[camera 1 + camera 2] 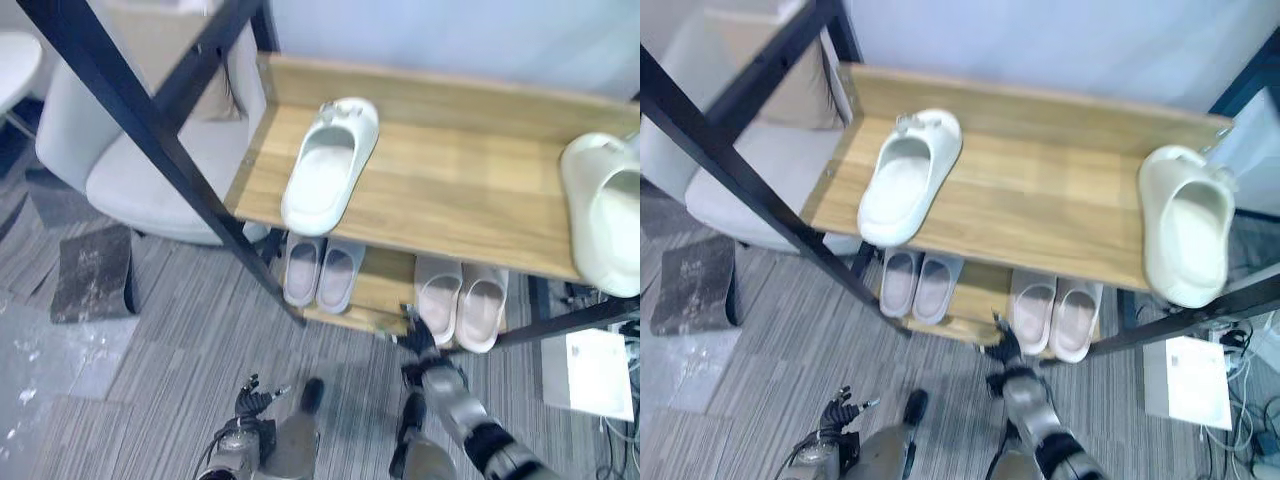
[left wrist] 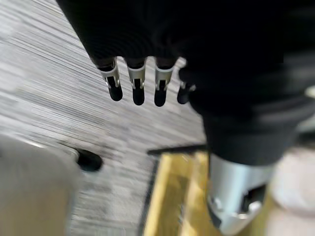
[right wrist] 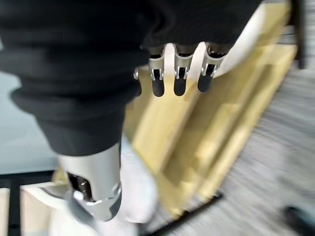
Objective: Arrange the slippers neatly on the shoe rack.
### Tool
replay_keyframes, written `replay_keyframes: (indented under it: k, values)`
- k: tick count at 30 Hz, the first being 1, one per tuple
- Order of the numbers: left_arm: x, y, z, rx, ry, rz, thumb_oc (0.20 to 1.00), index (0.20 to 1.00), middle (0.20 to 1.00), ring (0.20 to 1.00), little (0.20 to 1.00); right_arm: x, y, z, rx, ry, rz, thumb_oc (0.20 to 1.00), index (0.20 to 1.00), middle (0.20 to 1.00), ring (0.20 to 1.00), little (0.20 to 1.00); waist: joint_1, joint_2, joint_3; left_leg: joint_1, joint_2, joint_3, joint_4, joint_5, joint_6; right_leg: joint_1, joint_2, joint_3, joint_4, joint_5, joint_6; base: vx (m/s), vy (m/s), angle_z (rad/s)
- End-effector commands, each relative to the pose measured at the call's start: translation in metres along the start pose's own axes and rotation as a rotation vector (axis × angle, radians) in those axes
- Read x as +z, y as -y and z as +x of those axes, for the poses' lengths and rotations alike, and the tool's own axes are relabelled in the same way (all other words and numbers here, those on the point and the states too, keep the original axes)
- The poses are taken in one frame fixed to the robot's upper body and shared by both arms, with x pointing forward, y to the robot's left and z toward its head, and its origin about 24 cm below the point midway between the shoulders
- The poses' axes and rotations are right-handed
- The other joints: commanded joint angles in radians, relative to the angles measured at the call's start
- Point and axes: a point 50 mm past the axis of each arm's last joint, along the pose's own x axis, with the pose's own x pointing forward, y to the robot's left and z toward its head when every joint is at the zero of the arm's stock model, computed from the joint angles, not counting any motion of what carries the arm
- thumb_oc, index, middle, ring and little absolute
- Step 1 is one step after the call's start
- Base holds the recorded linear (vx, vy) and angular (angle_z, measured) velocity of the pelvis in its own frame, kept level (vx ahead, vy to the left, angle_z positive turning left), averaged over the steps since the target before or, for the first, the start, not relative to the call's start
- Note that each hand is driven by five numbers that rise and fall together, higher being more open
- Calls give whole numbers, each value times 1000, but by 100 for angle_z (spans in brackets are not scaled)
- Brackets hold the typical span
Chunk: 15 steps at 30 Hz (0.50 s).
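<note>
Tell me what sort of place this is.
Probably a room in a home or office corner: a wooden shoe rack holding white slippers, a pale chair beside it, grey striped carpet underfoot.

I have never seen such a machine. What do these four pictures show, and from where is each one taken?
They come from a humanoid robot that tidies slippers. Two pictures look down from cameras in its head; two come from cameras on its wrists, looking along its fingers. Before it stands a wooden shoe rack. On the top shelf lie two white slippers, far apart: one on the left, one at the right end. On the lower shelf sit two pale pairs. The right hand reaches toward the lower shelf; the left hand hangs low over the carpet. Both hands hold nothing.
</note>
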Motion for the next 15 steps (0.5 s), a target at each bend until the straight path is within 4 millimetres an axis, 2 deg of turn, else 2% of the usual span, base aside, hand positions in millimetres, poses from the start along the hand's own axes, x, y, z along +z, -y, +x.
replay_keyframes:
  k: [1, 4, 5, 8, 10, 11, 12, 13, 14, 15]
  values:
    - [17, 10, 3, -87, 82, 132, 1000, 1000, 1000, 1000, 1000, 27, 5, 5, 94, 131, -69, 1000, 1000, 1000, 1000, 1000, -1, 21, 8, 12, 29, 24, -58, 11, -23, 22, -10, -37, 16, -77, 48, 48, -32, -8]
    - [23, 18, 1, -158, 123, 184, 1000, 1000, 1000, 1000, 1000, -9, 18, -9, 98, 20, -179, 1000, 1000, 1000, 1000, 1000, -18, 25, -19, 38, 38, 32, -80, 13, -26, 42, 0, -33, 2, -82, 48, 62, -50, -4]
    - [24, 21, 1, -177, 126, 201, 1000, 1000, 1000, 1000, 1000, -27, 23, -14, 94, -51, -206, 1000, 1000, 1000, 1000, 1000, -27, 26, -26, 44, 38, 37, -84, 13, -27, 46, 2, -31, -2, -84, 48, 37, -47, -2]
    - [39, 37, 0, -251, 180, 253, 1000, 1000, 1000, 1000, 1000, -61, 38, -27, 30, -202, -184, 1000, 1000, 1000, 1000, 1000, -55, 28, -42, 64, 43, 52, -90, 9, -27, 52, 9, -18, -5, -89, 49, 38, -36, -3]
    - [47, 51, -3, -317, 225, 306, 1000, 1000, 1000, 1000, 1000, -69, 45, -31, -2, -235, -173, 1000, 1000, 1000, 1000, 1000, -70, 30, -49, 71, 48, 63, -91, 4, -25, 49, 13, -6, -5, -90, 49, 28, -27, -21]
    - [47, 51, -3, -317, 225, 306, 1000, 1000, 1000, 1000, 1000, -69, 45, -31, -2, -235, -173, 1000, 1000, 1000, 1000, 1000, -70, 30, -49, 71, 48, 64, -91, 4, -25, 49, 13, -5, -5, -90, 49, 46, -24, -23]
    - [71, 74, -10, -426, 343, 437, 1000, 1000, 1000, 1000, 1000, -72, 54, -35, -54, -247, -77, 1000, 1000, 1000, 1000, 1000, -98, 34, -54, 81, 50, 80, -90, -4, -20, 41, 20, 19, -5, -90, 51, 35, -13, -22]
    - [70, 74, -10, -426, 343, 438, 1000, 1000, 1000, 1000, 1000, -72, 54, -35, -55, -247, -76, 1000, 1000, 1000, 1000, 1000, -96, 34, -53, 82, 50, 82, -90, -5, -20, 41, 21, 21, -5, -90, 50, 60, -25, -31]
    - [89, 91, -18, -515, 445, 561, 1000, 1000, 1000, 1000, 1000, -72, 62, -36, -84, -242, -42, 1000, 1000, 1000, 1000, 1000, -115, 36, -58, 89, 51, 88, -90, -12, -16, 38, 24, 36, -5, -92, 50, 27, -12, -39]
    - [89, 91, -18, -516, 445, 562, 1000, 1000, 1000, 1000, 1000, -72, 62, -36, -85, -242, -41, 1000, 1000, 1000, 1000, 1000, -112, 37, -57, 90, 52, 90, -90, -13, -16, 39, 25, 37, -5, -92, 50, 36, -13, -42]
